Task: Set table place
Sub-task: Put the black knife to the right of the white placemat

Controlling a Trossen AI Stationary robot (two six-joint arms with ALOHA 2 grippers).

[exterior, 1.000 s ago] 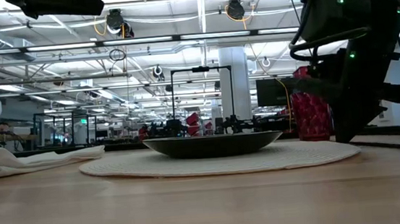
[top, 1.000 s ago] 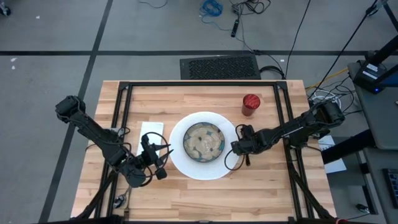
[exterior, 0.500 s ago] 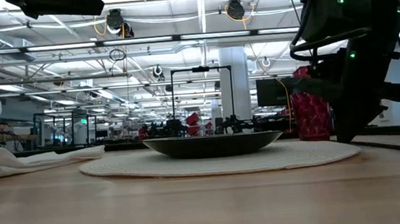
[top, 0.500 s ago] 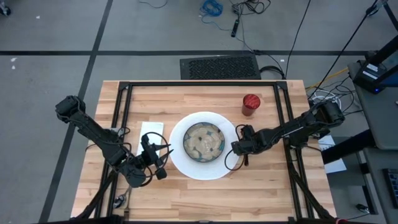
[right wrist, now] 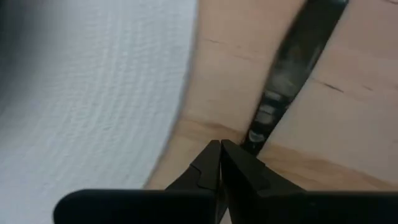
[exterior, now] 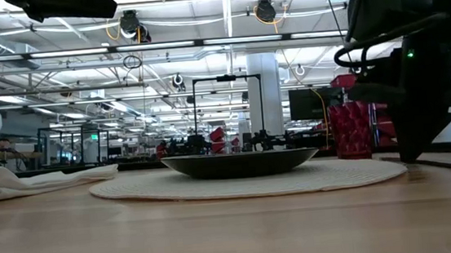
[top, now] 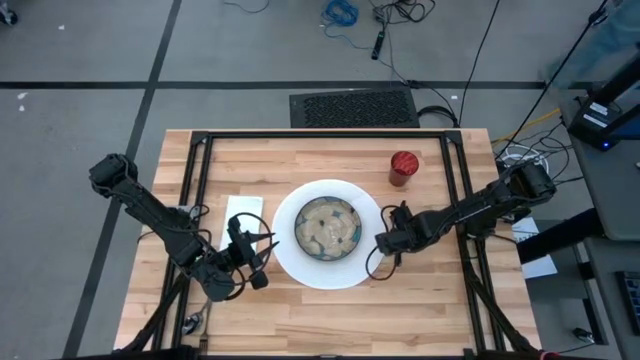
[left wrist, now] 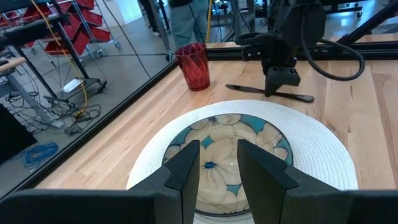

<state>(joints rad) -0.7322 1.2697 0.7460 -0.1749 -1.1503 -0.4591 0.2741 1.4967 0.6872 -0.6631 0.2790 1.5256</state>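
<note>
We are looking down on the table (top: pixel 300 160), and the setting sits near its middle: the big white placemat (top: pixel 290 258) carries the patterned bowl (top: pixel 327 226) right in its centre. To the left of the placemat the white napkin (top: pixel 240 209) lies flat on the wood, and on the far right the red cup (top: pixel 402 168) stands upright, apart from everything else. Now to the right gripper (top: pixel 390 241), which hangs low just beside the placemat's right edge. Its own camera shows the fingers (right wrist: pixel 214 163) pressed together, tip against tip, with the thin knife between them, just above the bare wood. Between those tips lies the dark knife (right wrist: pixel 292 74), flat on the table and just beside the placemat's rim (right wrist: pixel 93 93), gripped. From the left arm's camera we see the same knife (left wrist: pixel 273 93) stretched along the wood past the placemat's far rim, with the right gripper standing over its middle and the cup (left wrist: pixel 193 65) further off to one side. The left gripper (top: pixel 250 250) hovers near the placemat's left edge, close to the napkin, its fingers (left wrist: pixel 186 171) spread with a clear gap and holding nothing, the bowl (left wrist: pixel 227 158) showing between them. At table height the cup (exterior: pixel 349 130) peeks out beside the dark right arm.
</note>
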